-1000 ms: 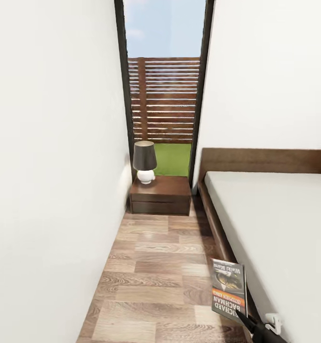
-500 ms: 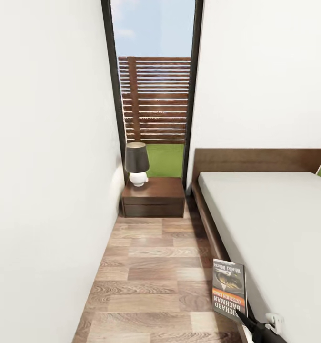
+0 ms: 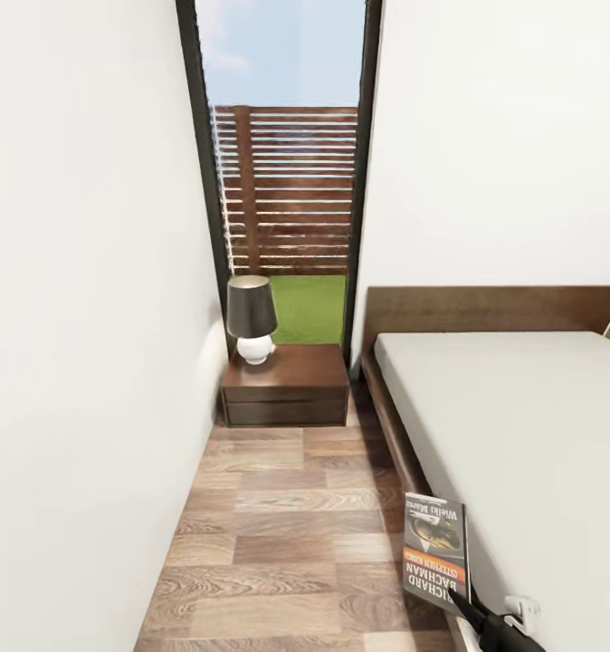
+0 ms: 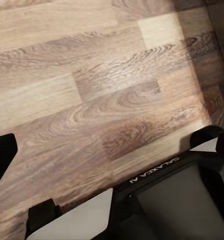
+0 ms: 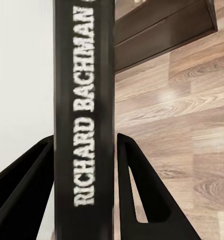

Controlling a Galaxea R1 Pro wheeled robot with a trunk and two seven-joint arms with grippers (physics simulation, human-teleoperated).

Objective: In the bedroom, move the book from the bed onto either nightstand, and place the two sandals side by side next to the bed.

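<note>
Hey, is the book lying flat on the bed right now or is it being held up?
Held up. The book stands on edge between the right gripper's fingers, its spine upright in the right wrist view, above the floor beside the bed.

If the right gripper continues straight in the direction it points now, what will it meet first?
Probably the nightstand: it lies beyond the book held in the right gripper, with bare floor between. Depth is unclear.

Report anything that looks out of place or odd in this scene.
Only the book is off its usual footing: it stands upright in the air beside the bed, pinched by the right gripper with one finger on each side of its spine. The nightstand and its lamp look orderly.
</note>
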